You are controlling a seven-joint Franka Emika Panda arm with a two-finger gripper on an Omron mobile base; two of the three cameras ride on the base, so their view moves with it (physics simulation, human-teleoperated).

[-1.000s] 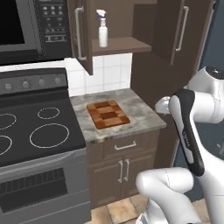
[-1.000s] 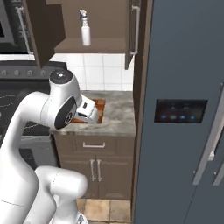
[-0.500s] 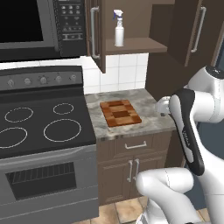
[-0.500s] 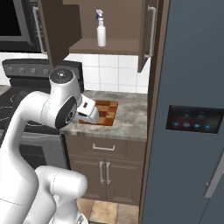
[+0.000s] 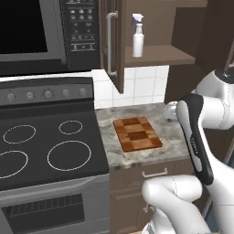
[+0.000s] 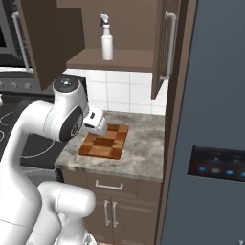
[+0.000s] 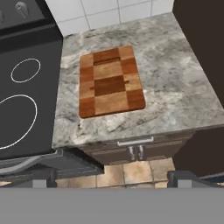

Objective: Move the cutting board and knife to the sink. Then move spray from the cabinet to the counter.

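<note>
The checkered wooden cutting board (image 7: 110, 82) lies flat on the grey marble counter (image 7: 175, 70), near its left edge. The white spray bottle (image 5: 138, 40) stands upright on the open brown cabinet's shelf (image 5: 160, 55).

Counter (image 7: 175, 78) around the cutting board (image 7: 110, 82) seems bare; cabinet (image 5: 183, 27) overhangs it.

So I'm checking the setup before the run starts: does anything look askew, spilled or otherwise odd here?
Nothing spilled or damaged. The cutting board lies flat on the counter, square with its edges. The spray stands upright on the shelf of the cabinet, whose door hangs open.
</note>
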